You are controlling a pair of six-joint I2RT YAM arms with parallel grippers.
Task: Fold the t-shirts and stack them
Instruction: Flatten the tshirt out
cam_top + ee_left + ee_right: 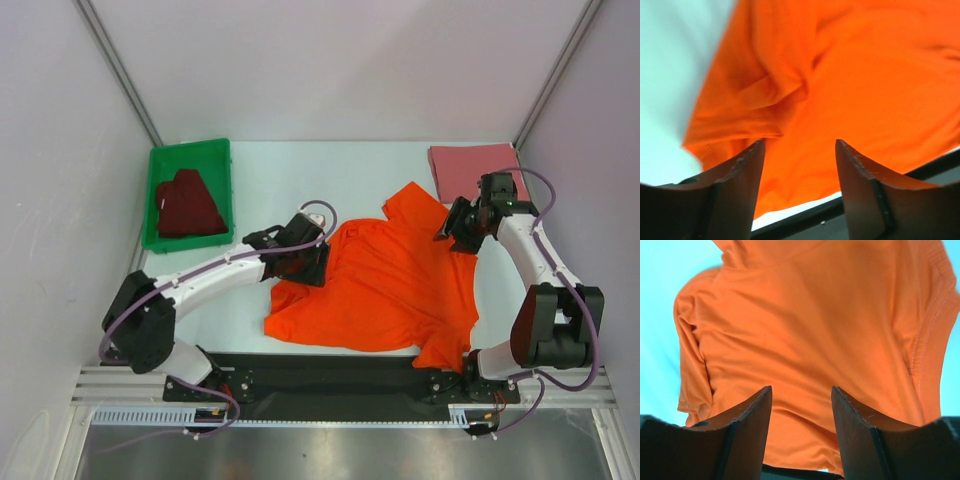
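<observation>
The bright orange t-shirt [395, 285] lies spread and rumpled in the middle of the table, and it fills the left wrist view [865, 85] and the right wrist view [805, 325]. My left gripper [318, 256] [800, 150] stands open over the shirt's left edge, with nothing pinched between its fingers. At the shirt's upper right, by a sleeve, my right gripper [449, 229] [801, 395] is open too, with cloth showing below the gap. The dusty pink t-shirt [467, 163] lies folded at the back right. The dark maroon t-shirt [187, 204] sits crumpled in the bin.
A green plastic bin [222, 170] stands at the back left. White walls close the table on three sides. A black strip [330, 372] runs along the near edge between the arm bases.
</observation>
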